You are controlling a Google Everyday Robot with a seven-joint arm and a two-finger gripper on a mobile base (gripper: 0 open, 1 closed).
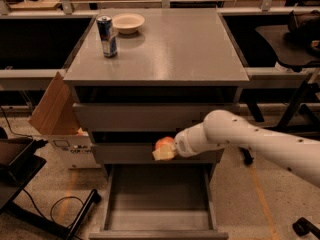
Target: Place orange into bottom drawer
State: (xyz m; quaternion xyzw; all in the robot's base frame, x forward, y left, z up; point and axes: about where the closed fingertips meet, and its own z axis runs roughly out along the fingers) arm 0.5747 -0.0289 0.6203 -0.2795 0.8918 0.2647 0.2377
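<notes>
The orange is held in my gripper at the end of the white arm, which reaches in from the right. It hangs in front of the middle drawer front, above the back of the bottom drawer. That drawer is pulled out toward me, a grey flat-floored tray with nothing visible in it. The gripper's cream fingers close on the fruit from below and in front.
A blue drink can and a cream bowl stand at the back left of the cabinet top. A cardboard box leans at the cabinet's left. Dark chair bases sit at the left and right.
</notes>
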